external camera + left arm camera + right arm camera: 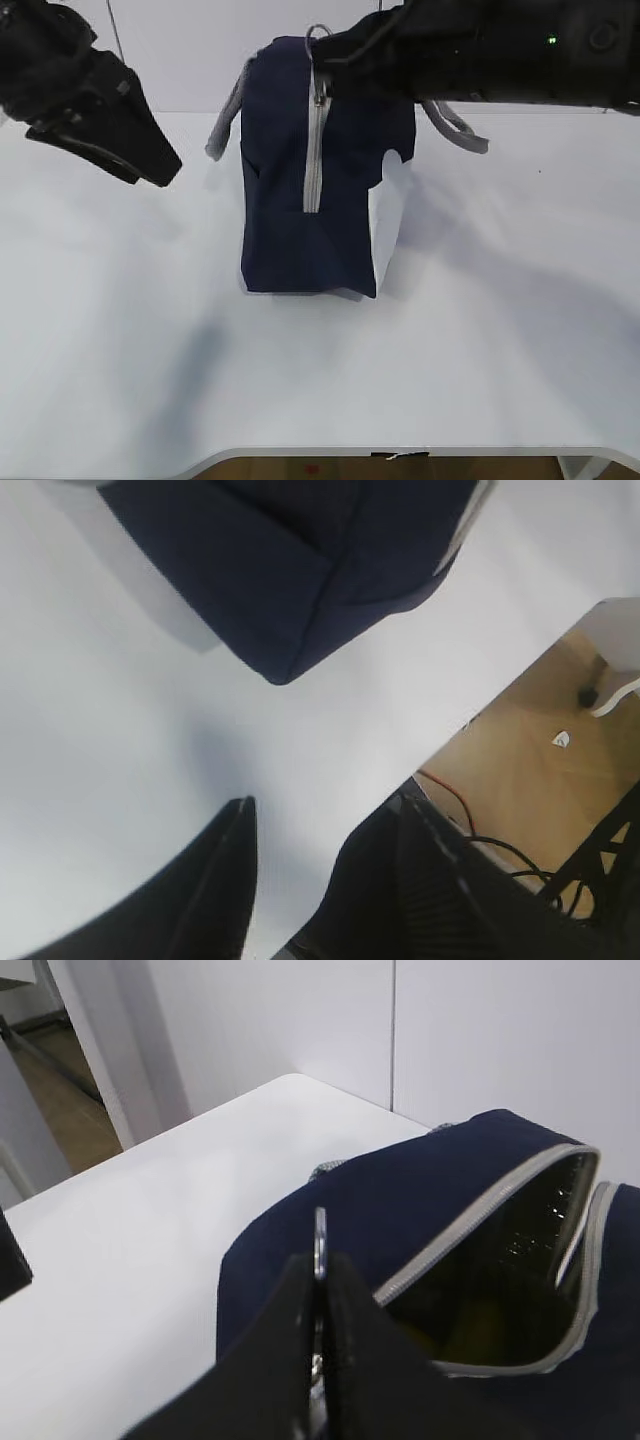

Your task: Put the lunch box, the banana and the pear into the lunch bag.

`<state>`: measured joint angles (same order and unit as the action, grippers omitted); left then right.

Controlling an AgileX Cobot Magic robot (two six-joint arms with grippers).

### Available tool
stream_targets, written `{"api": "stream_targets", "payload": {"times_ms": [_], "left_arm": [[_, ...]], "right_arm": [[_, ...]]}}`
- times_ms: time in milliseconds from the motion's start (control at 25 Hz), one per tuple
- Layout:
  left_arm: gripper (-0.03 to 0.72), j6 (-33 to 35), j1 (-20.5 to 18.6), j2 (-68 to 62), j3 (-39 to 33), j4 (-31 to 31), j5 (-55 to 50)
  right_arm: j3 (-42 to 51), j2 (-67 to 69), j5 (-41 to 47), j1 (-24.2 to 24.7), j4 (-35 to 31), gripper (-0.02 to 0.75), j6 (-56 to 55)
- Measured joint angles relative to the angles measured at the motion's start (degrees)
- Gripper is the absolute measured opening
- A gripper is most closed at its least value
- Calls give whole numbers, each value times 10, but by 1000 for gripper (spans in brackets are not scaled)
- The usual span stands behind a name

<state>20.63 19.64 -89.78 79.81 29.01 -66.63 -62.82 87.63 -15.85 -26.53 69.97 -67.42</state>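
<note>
The right tool (318, 1290) pinches the ring pull (320, 1240) of the bag (300, 200) and should pull straight along the zipper, while the left tool (300, 880) hangs open and empty.

White table (320, 380); wood floor (540, 770) with cables (500, 845) beyond edge.

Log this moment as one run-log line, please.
right gripper: shut on zipper pull | left gripper: open, empty | lunch bag: partly unzipped
</note>
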Motion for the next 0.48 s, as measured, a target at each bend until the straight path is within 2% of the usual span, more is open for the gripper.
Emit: {"api": "stream_targets", "payload": {"times_ms": [280,480], "left_arm": [[368,6,46,-29,0,0,71],[433,8,56,-58,0,-3,134]], "right_arm": [[-27,16,-8,0,83,6,-112],[-27,16,-28,0,115,6,-149]]}}
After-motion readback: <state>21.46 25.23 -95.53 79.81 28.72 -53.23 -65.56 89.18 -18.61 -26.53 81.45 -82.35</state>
